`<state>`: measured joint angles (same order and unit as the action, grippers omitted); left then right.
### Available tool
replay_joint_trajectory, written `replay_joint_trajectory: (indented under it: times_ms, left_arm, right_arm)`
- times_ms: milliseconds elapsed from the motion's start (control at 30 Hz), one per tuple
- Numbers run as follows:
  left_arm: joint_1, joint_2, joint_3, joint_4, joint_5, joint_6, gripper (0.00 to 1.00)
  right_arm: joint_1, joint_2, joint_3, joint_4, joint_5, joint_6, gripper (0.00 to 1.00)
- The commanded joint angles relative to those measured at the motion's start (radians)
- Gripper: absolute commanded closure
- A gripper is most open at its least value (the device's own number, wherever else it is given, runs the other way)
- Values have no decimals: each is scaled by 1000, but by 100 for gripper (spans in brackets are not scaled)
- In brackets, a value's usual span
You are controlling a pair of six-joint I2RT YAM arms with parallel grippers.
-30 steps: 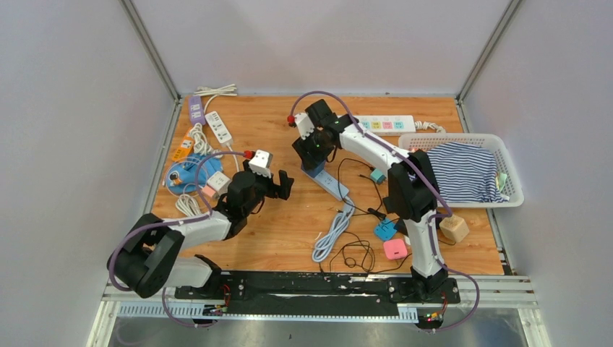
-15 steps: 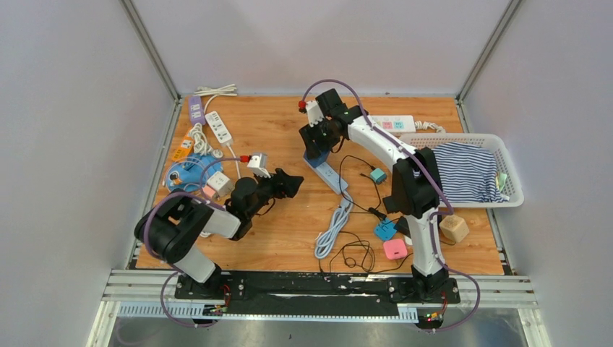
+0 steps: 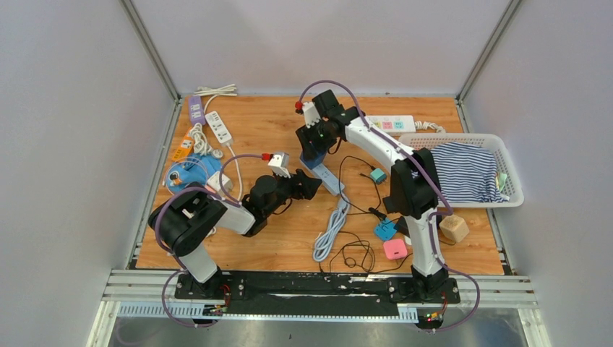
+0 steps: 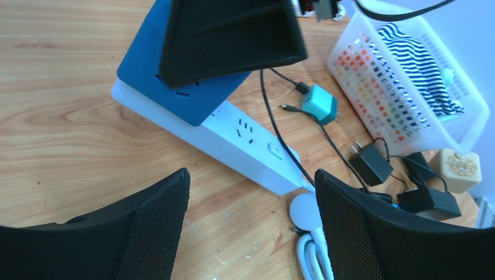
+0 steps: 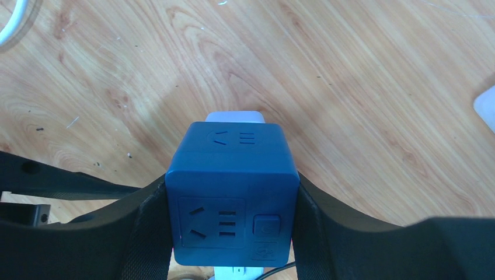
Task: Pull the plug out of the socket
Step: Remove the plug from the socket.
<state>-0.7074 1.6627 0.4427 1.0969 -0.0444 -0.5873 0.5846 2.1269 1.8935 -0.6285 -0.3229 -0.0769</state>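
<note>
While I look from above, the right gripper [image 3: 312, 153] hides most of the blue cube plug [image 3: 314, 164]. The plug sits on the far end of the white socket strip [image 3: 334, 184], mid-table. The left gripper [image 3: 309, 186] is just beside the strip. From the left wrist, its jaws stand wide apart and hold nothing; the frame edge cuts off its fingers. From the right wrist, both jaws press the cube's sides, and the cube covers most of the strip.

Tabletop [image 5: 362, 76]: pale wood, visible grain, matt, lightly scuffed. Blue cube plug [image 5: 232, 175]: smooth matt plastic. White socket strip [image 4: 245, 137]: smooth, faintly glossy plastic. Left gripper [image 4: 251, 175] finger pads [image 4: 157, 227]: black, fine mesh texture. Basket [image 4: 403, 99]: white perforated plastic, holding striped cloth [image 4: 420, 70].
</note>
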Motion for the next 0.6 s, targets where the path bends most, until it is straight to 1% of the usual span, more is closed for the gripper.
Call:
replay_joint_trajectory:
  times_ms: [0, 67, 233, 567]
  left_arm:
    - [-15, 8, -18, -5, -147, -63, 18]
    - [-15, 18, -15, -21, -180, -107, 18]
    - [-16, 66, 5, -42, -207, -223, 19]
    - [-16, 121, 20, 3, -172, -274, 20]
  right_arm:
    - [42, -13, 54, -4, -28, 48, 100]
    - [43, -14, 68, -5, -27, 59, 100]
    - [43, -46, 49, -1, -62, 84, 100]
    - [43, -70, 33, 7, -149, 133, 100]
